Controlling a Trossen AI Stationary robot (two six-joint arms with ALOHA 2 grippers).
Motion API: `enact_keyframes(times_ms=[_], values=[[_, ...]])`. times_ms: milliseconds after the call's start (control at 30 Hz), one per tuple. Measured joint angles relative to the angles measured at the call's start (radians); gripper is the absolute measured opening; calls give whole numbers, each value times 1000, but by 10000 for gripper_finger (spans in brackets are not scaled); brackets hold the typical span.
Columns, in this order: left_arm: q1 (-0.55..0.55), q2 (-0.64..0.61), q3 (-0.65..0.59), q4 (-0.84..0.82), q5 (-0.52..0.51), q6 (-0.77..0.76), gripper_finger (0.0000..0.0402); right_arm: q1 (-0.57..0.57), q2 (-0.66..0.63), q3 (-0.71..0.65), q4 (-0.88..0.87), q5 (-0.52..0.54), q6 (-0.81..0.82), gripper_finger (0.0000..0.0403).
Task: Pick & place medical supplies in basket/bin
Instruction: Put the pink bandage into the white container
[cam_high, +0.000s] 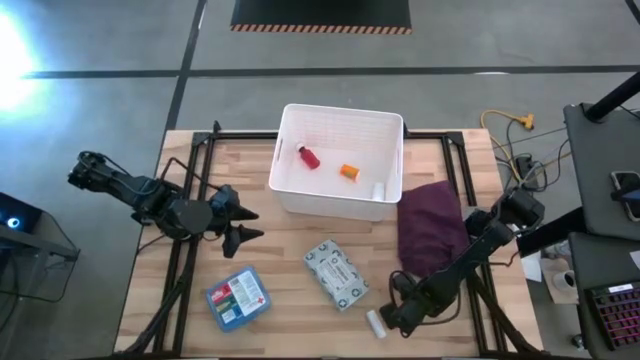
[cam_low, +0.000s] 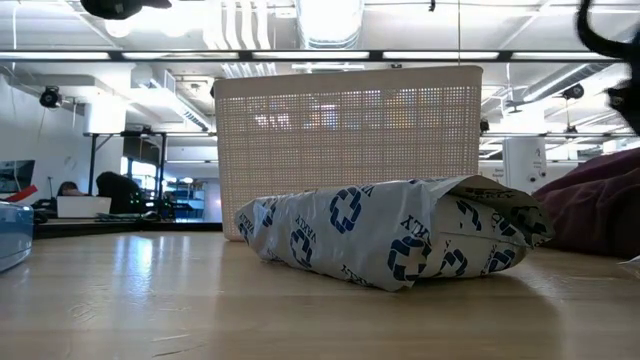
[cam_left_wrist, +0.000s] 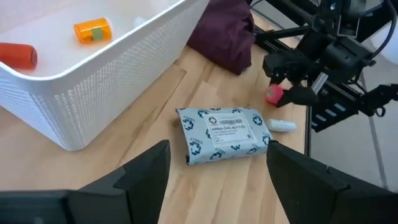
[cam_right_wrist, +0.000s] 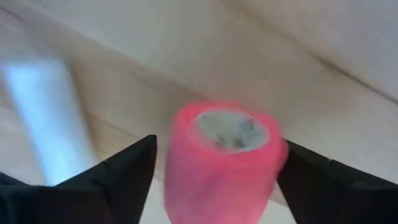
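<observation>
Right gripper (cam_high: 395, 313), near right: fingers apart around pink roll (cam_right_wrist: 221, 158), white roll (cam_high: 376, 323) beside. Centre, close squarely, lift clear, carry to bin (cam_high: 290, 180). Left gripper (cam_high: 246, 224) open, waiting.

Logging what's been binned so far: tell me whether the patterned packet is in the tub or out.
Out. The patterned packet lies flat on the table, in front of the white tub. Inside the tub only small items show.

tub (cam_high: 290, 160): white, perforated walls
bottles in tub: one red (cam_high: 308, 157), one orange (cam_high: 349, 171)
packet (cam_high: 337, 273): grey-white w/ blue cross logos
box (cam_high: 237, 298): blue, red/white label
cloth (cam_high: 432, 225): maroon
roll (cam_right_wrist: 221, 165): pink
counter (cam_high: 300, 320): light wood
</observation>
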Motion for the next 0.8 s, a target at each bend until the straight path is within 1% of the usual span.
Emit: enact_keyframes(times_ms=[200,333,433,500,567,633,733,800], values=[[-11,0,0,0,-2,-36,246,0,-36,9,-2,34,0,211],[-59,1,-2,0,-10,-58,246,-2,-83,54,-11,130,1,177],[-111,13,-3,0,-51,-100,246,-12,-118,98,-67,229,1,166],[-155,28,-4,0,-79,-131,246,-24,-148,138,-122,313,-13,164],[-200,46,-8,-1,-103,-163,246,-46,-181,186,-145,409,-63,164],[-245,72,-9,-3,-127,-200,246,-76,-210,235,-147,510,-158,163],[-306,119,-7,-27,-160,-269,246,-124,-243,334,-145,632,-348,163],[-341,147,-5,-27,-174,-310,246,-164,-258,410,-144,691,-497,162]])
